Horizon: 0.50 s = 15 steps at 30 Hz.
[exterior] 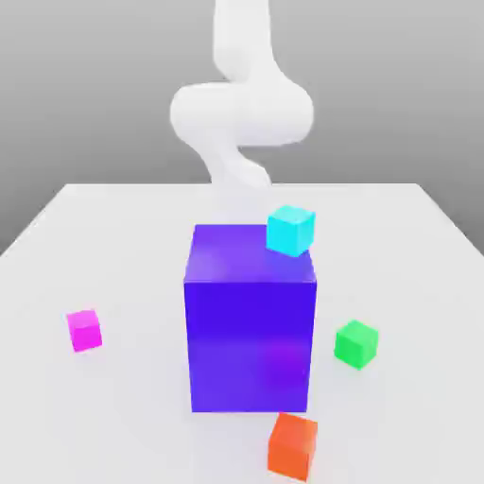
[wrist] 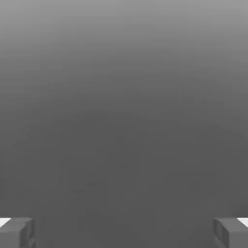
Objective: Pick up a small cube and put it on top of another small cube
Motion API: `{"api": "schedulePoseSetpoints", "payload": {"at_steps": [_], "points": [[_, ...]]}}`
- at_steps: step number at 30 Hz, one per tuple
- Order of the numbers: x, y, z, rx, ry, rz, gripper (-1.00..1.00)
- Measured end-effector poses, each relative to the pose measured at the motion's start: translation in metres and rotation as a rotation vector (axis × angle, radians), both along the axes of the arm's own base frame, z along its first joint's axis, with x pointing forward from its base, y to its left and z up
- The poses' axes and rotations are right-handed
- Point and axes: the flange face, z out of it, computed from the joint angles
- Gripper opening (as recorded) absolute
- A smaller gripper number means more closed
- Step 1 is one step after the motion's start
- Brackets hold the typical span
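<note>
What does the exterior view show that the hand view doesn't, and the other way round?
Exterior view: white arm, pale table, big blue-violet block, and four small cubes: magenta, green, orange-red and cyan, the cyan one at the block's upper right.

Hand view: the claw close up, two fingers wide apart with nothing between them, against plain grey.

Shared: part of the robot, the arm in one, the claw in the other.

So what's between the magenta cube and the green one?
The big blue-violet block stands between magenta and green cubes in the exterior view.
</note>
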Motion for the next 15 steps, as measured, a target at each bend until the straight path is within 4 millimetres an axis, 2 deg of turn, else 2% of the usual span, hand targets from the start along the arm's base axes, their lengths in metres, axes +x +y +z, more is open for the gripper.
{"api": "schedulePoseSetpoints", "payload": {"at_steps": [3, 7, 11, 15], "points": [[0.023, -0.034, -0.053, 0.008, 0.078, -0.110, 0.00], [0.037, -0.083, -0.122, 0.032, 0.175, -0.249, 0.00], [0.033, -0.133, -0.193, 0.070, 0.269, -0.385, 0.00], [0.013, -0.179, -0.262, 0.123, 0.359, -0.520, 0.00]]}}
